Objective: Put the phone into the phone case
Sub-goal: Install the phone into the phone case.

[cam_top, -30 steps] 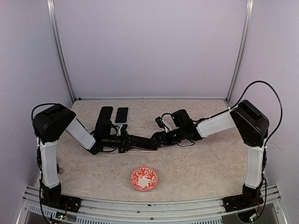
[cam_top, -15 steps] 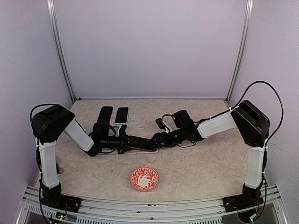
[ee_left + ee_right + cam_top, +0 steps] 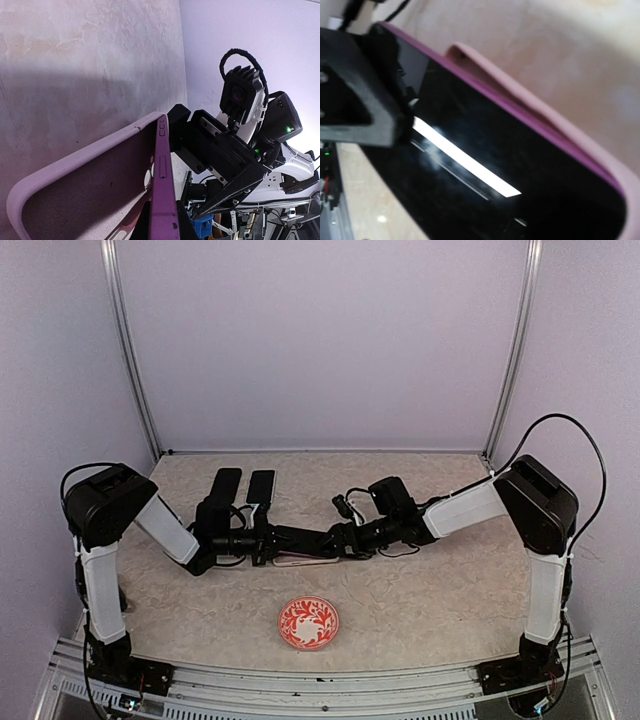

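The phone (image 3: 164,190) has a purple frame and a black screen (image 3: 485,150). It stands on edge, tilted against the open pink phone case (image 3: 75,200) (image 3: 545,115), with one long side down in the case. My left gripper (image 3: 162,227) (image 3: 268,542) is shut on the phone's purple edge. My right gripper (image 3: 345,538) hovers at the phone's other end, and the left wrist view shows its dark fingers (image 3: 235,185) standing apart. The right wrist view shows one of its own fingers, and the screen close up.
A red patterned plate (image 3: 308,622) lies near the front edge. Two dark phone-shaped slabs (image 3: 225,485) (image 3: 261,485) lie side by side at the back left. Both arms meet low over the middle of the table (image 3: 440,590).
The right gripper has turned a little. The left arm has risen slightly, still gripping.
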